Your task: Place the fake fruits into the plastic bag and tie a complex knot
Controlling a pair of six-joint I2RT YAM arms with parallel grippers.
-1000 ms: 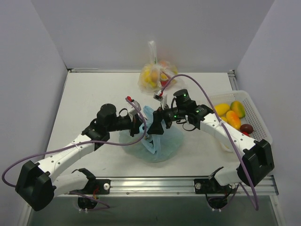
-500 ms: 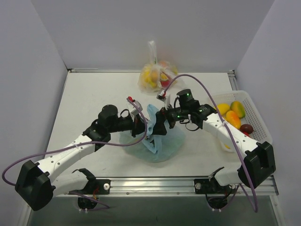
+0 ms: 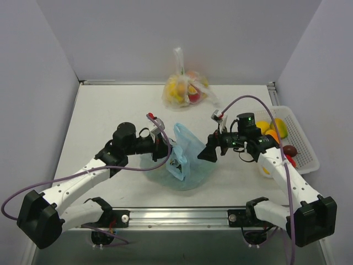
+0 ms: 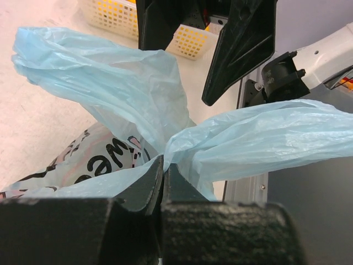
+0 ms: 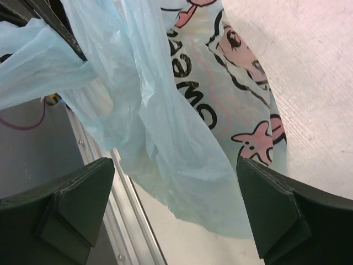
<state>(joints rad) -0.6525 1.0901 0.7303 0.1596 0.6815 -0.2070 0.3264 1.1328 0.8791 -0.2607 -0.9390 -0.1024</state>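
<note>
Left fingers [image 4: 144, 186] pinch the plastic bag [image 3: 193, 168] where its handles meet; right fingers [image 5: 71, 194], spread wide, should grasp one handle nearby.

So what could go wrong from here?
1. Only the left gripper pinches the plastic bag where its handles cross; a slip could undo the crossing.
2. The right gripper is open, off the bag; regrasping a floppy handle may miss.
3. Fruits lie in the basket, unbagged.
</note>
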